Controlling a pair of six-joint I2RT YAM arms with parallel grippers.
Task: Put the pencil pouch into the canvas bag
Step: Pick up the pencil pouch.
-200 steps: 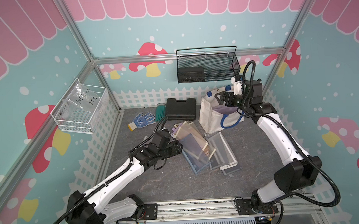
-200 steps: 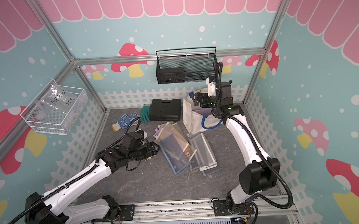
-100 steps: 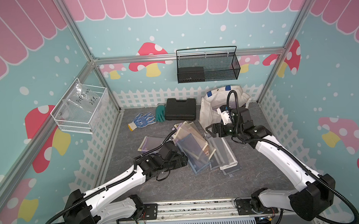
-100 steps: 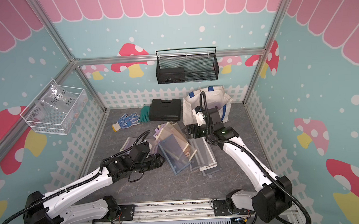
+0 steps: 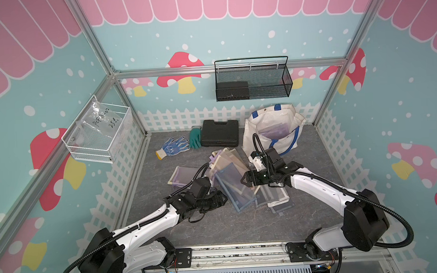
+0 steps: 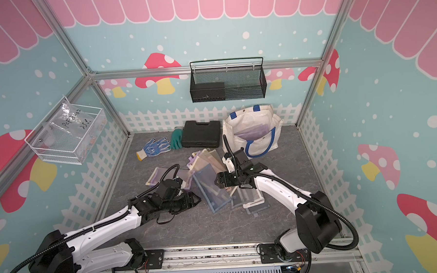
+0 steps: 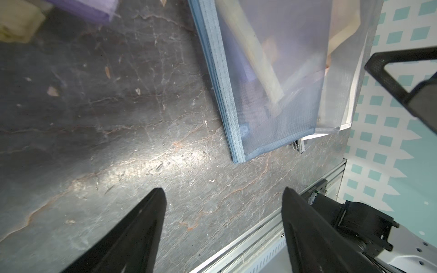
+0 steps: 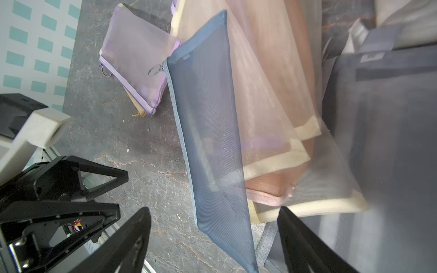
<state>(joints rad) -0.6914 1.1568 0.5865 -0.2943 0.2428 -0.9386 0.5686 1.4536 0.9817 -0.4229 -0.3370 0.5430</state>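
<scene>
Grey, veined stone-pattern sheeting covers the desk [image 5: 241, 224]. It is bounded in front by an aluminium rail [image 5: 243, 254] and on the other sides by white picket trim and teal mushroom-print walls.

Left gripper [image 7: 222, 189]: fingers spread, nothing between them, over bare desk just beside the pile.

Right gripper [image 8: 212, 209]: fingers spread above the pile, clamping nothing.

Pencil pouches [image 5: 229, 172]: flat translucent mesh rectangles with fabric-bound edges, overlapped at desk centre. A blue mesh pouch [image 8: 208, 130] lies uppermost.

Behind them lie a dotted knit glove [image 5: 172, 147], a green glove [image 5: 195, 140] and a black hard case [image 5: 220, 136].

The canvas bag [image 5: 256, 130], cream with blue straps, stands open at the back, right of centre. One purple pouch [image 5: 275, 130] lies inside it.

A black mesh basket [image 5: 253, 82] hangs on the rear wall.
</scene>
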